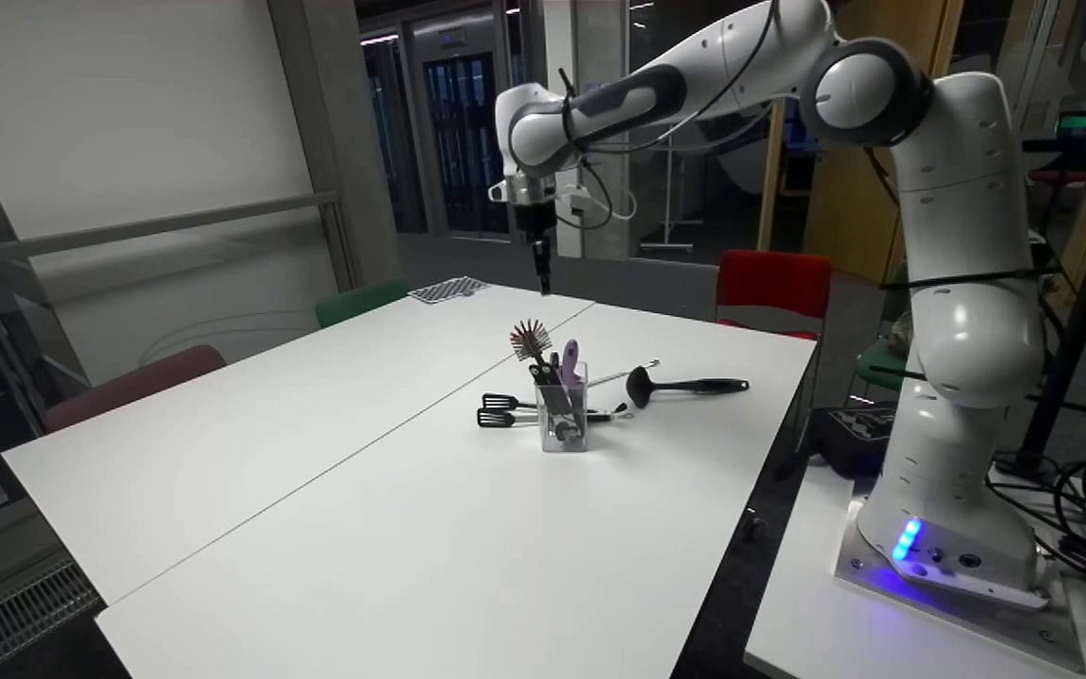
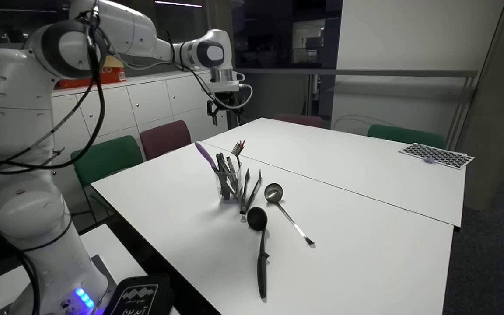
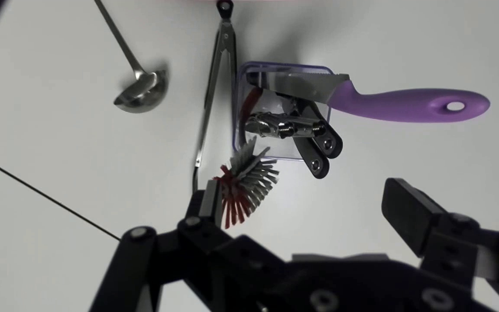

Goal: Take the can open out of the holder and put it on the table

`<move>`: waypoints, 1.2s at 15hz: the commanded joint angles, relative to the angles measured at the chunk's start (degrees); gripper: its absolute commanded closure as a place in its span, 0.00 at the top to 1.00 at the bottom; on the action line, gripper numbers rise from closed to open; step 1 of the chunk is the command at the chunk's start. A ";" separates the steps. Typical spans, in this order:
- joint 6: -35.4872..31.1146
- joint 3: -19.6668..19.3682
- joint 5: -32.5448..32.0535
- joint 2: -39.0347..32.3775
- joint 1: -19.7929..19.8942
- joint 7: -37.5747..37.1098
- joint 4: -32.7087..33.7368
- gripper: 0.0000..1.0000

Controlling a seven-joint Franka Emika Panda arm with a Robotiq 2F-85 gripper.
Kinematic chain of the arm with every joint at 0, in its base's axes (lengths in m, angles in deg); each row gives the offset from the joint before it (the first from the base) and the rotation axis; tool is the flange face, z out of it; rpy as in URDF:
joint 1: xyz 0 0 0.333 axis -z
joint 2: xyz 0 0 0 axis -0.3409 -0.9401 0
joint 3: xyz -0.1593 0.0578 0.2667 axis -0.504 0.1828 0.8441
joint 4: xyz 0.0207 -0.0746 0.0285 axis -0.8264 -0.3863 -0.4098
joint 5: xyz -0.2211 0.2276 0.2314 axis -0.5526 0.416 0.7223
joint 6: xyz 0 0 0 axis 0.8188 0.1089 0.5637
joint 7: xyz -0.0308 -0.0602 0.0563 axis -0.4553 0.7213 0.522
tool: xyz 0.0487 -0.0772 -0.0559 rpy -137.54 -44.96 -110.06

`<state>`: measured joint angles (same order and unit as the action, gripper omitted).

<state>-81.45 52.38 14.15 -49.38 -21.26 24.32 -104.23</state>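
The holder (image 1: 581,420) is a clear cup standing upright on the white table (image 1: 364,538); it also shows in the other views (image 2: 229,200) (image 3: 284,65). A pair of black riveted handles (image 3: 308,156) leans out of it, apparently the can opener; its metal lower part shows through the cup wall in an exterior view (image 1: 565,431). A purple-handled knife (image 3: 405,105), a red-and-grey brush (image 3: 249,186) and a shiny metal utensil (image 3: 271,125) share the cup. My gripper (image 3: 303,190) is open and empty, high above the table, and also shows in both exterior views (image 1: 543,273) (image 2: 226,119).
Tongs (image 3: 225,43) lie beside the holder. A metal ladle (image 2: 274,192) and a black ladle (image 2: 257,218) lie on the table nearby. A patterned board (image 2: 438,156) lies at a table corner. Chairs (image 1: 774,283) stand around the table.
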 commanded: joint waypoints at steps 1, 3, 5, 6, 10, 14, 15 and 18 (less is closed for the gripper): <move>7.75 1.87 3.27 -8.61 0.90 2.79 9.99 1.00; 13.84 2.49 3.19 -12.34 0.38 1.51 14.97 1.00; 20.39 2.87 2.58 -15.40 -0.27 -0.08 20.23 1.00; 23.13 3.03 2.27 -16.55 -0.60 -0.79 22.47 1.00; 33.62 3.47 2.12 -20.09 -1.71 -3.49 30.78 1.00; 37.55 4.25 2.41 -24.07 -2.66 -3.37 38.08 1.00; 37.29 4.58 2.37 -25.10 -2.92 -2.81 39.35 1.00; 36.30 4.10 2.44 -28.19 -3.98 -4.38 41.89 1.00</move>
<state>-46.90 56.46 16.04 -73.28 -24.53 21.60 -68.16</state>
